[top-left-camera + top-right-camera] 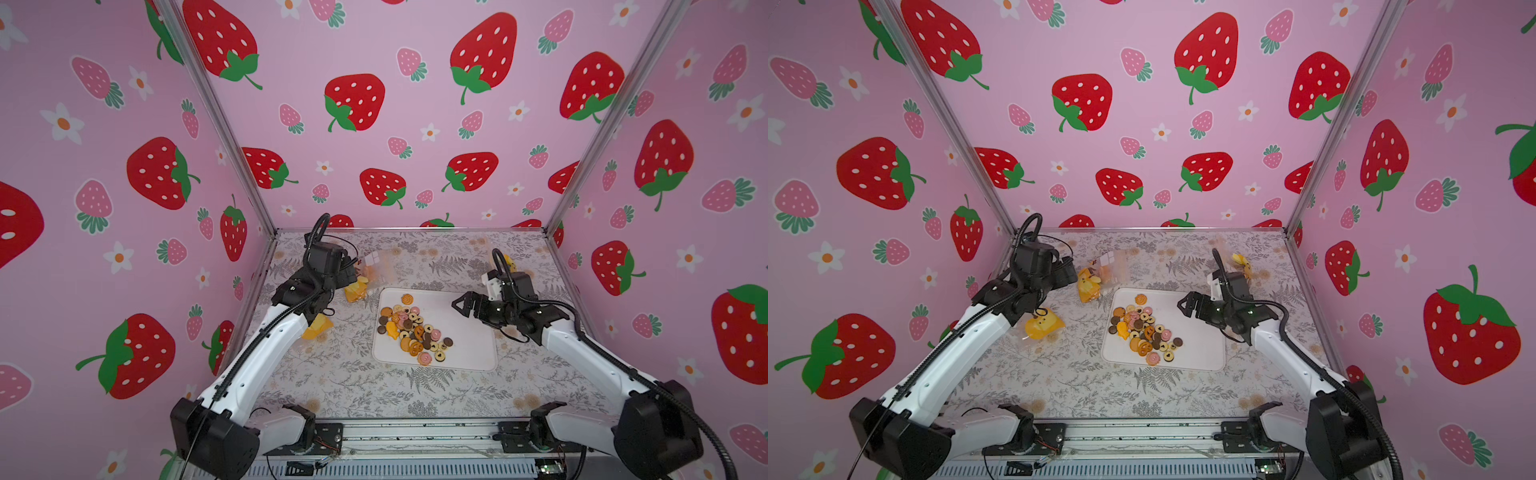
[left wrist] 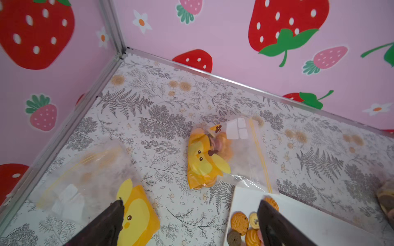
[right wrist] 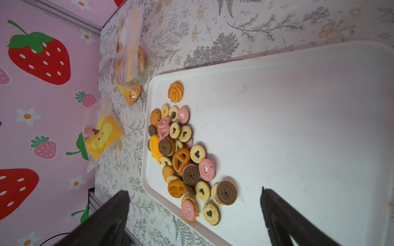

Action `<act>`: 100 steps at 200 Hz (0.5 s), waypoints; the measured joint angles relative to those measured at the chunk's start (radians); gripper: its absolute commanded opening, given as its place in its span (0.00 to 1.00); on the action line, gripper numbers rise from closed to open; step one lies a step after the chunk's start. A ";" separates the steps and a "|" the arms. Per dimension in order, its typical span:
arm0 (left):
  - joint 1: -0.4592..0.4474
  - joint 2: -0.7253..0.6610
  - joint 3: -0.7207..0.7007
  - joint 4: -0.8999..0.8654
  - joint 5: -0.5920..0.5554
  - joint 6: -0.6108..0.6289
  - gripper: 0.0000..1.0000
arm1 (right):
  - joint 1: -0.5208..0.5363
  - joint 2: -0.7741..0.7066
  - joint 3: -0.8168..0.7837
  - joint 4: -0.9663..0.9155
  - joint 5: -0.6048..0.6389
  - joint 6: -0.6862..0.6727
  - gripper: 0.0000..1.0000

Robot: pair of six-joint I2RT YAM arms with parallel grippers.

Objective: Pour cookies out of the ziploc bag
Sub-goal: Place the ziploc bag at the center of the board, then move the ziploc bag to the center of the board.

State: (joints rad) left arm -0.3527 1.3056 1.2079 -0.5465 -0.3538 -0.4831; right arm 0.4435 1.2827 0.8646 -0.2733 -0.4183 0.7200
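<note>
I find cookies (image 1: pixel 411 332) heaped on tray (image 1: pixel 465 340); bag (image 1: pixel 374 274) upper left of it not emptied. Left gripper (image 2: pixel 190 204), right gripper (image 3: pixel 194 190): released, empty.

Cookies (image 3: pixel 183 157): tan, orange, dark brown, pink. Tan ones have dark heart centres, pink ones white centres, brown ones a spoke pattern. One is an orange pretzel shape.
Tray (image 3: pixel 298 127): plain white.
Table cover (image 1: pixel 374 395): off-white, grey fern and leaf print, small tan flowers.
Walls (image 1: pixel 353 41): pink, big red strawberries with green tops, small pink strawberries, white flowers with orange centres.
Bag by the tray (image 2: pixel 209 157): clear, yellow zip lines, white label blocks, orange-and-yellow chick face.
Bag by the side wall (image 2: pixel 136 213): same print.
My left gripper (image 2: pixel 190 202) and right gripper (image 3: pixel 195 191): black fingers.
My arms (image 1: pixel 266 345): white, black joints.
</note>
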 measured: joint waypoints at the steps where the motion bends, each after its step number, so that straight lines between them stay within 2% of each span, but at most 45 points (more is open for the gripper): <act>1: 0.001 0.006 0.000 0.001 0.003 0.001 0.99 | 0.000 0.006 0.005 0.001 -0.001 0.000 0.99; 39: 0.047 0.197 0.002 0.026 0.175 0.015 0.99 | 0.047 0.325 0.305 0.027 -0.066 -0.046 0.99; 77: 0.139 0.207 -0.004 0.077 0.289 0.003 0.99 | 0.093 0.716 0.687 0.043 -0.169 -0.050 1.00; 100: 0.156 0.206 -0.011 0.102 0.332 -0.016 0.99 | 0.105 0.898 0.861 0.040 -0.219 -0.028 0.95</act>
State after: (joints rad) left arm -0.1970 1.5120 1.1969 -0.4442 -0.0223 -0.4992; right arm 0.5480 2.1807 1.7256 -0.2329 -0.6369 0.6922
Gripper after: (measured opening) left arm 0.993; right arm 0.984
